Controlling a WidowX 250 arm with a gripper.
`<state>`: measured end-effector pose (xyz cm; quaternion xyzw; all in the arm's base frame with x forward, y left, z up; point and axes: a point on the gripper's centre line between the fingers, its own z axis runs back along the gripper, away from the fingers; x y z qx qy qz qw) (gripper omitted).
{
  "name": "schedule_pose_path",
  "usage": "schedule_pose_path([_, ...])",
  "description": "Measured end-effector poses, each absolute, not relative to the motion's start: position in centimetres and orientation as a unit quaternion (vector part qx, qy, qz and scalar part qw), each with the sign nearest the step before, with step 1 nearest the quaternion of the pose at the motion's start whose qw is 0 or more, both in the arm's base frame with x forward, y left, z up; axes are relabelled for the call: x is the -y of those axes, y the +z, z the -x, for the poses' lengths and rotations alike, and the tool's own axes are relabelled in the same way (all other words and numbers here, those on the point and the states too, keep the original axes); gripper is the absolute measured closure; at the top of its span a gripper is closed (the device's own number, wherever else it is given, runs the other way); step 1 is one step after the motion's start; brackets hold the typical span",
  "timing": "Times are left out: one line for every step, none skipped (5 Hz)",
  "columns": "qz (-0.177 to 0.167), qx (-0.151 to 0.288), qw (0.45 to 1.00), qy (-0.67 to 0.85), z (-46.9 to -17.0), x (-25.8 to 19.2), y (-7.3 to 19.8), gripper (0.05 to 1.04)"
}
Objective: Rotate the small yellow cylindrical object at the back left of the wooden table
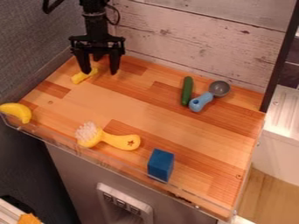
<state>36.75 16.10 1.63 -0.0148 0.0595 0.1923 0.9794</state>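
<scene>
Atop a striped wood-block counter (154, 111), between a dark grey wall (32, 43) and whitewashed planks (175, 39), with pale wood flooring (269, 192) below at right. Near the rear left corner, under a black two-finger gripper (100, 72) with jaws spread apart, with a small, slim yellow object (79, 78) lying at a slant, partly hidden by one fingertip.

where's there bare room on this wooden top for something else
The middle, between the brush, the tool and the cucumber, is widest. Another patch lies between the blue block and the blue-handled scoop, toward the right. It's tighter where cucumber and scoop lie close, and by the tool, near the yellow piece.
</scene>
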Motion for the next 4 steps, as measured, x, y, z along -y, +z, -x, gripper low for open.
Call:
schedule_pose_path([0.013,-0.052,0.985,0.162,-36.83,-16.15,1.62,0.396])
schedule_pose_path([0.015,-0.051,0.988,0.148,-36.90,-16.10,0.87,0.683])
schedule_pose_path([0.014,-0.062,0.988,0.141,-36.76,-15.99,0.73,0.925])
schedule_pose_path([0.016,-0.069,0.984,0.163,-36.70,-15.89,0.67,1.017])
